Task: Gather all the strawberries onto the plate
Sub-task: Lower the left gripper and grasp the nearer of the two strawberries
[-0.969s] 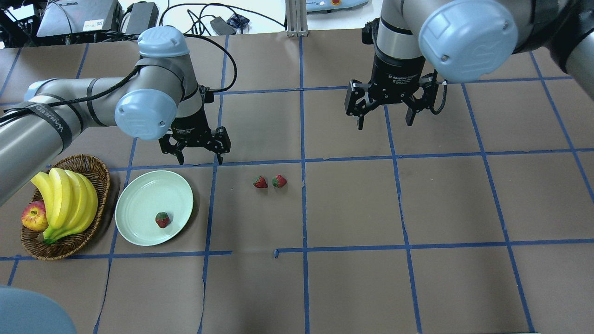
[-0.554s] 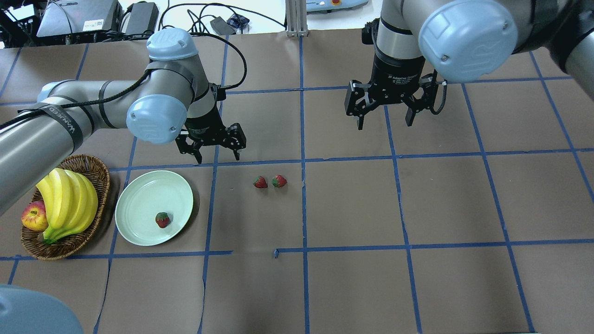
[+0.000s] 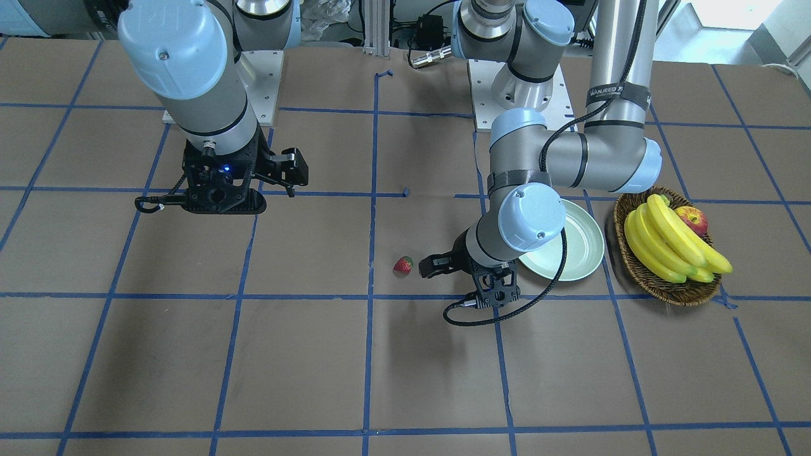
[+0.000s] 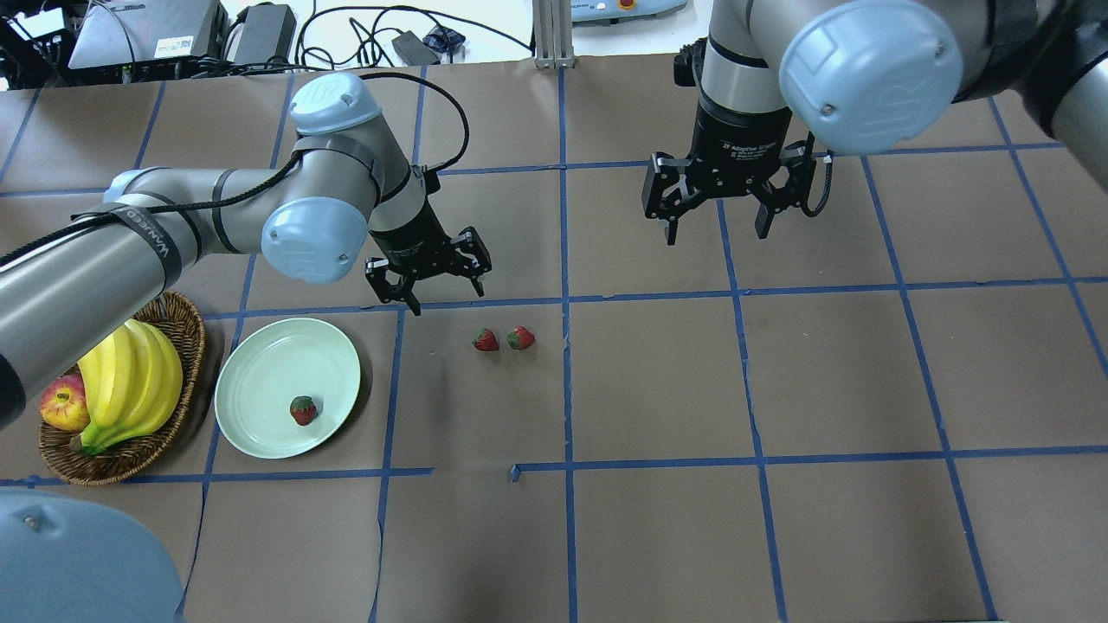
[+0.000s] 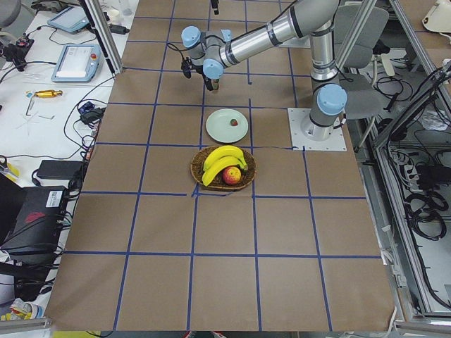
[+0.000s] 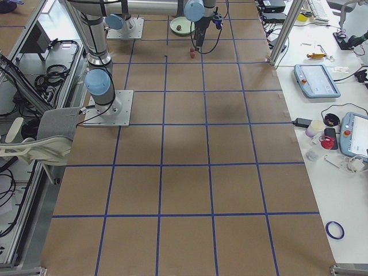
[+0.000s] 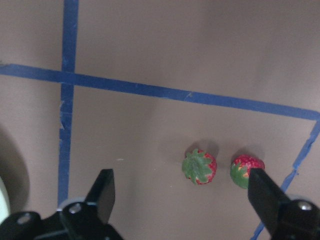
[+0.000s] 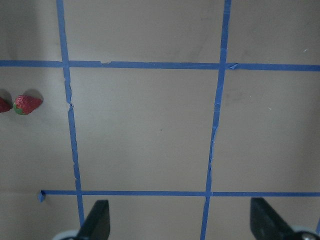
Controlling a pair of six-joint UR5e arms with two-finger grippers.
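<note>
Strawberries (image 4: 486, 340) left to collect lie just right of my left gripper (image 4: 446, 300), spread, empty; right gripper (image 4: 717, 235), spread too, sits farther; left's pick.

We see two arms of silvery-grey metal tube: the left arm (image 4: 199, 216) at the left of the overhead view, the right arm (image 4: 744, 78) at its upper right. Round pale-blue caps (image 4: 313, 240) close the joints, some embossed with a logo and set with small screws. A black braided cable (image 4: 467, 130) loops along the left arm, strapped down by a black band (image 4: 147, 238) with white lettering. The left gripper (image 4: 446, 298) and right gripper (image 4: 717, 235) are both black. White print marks the right one's body, and a small blue light (image 3: 220, 168) glows at its wrist.
</note>
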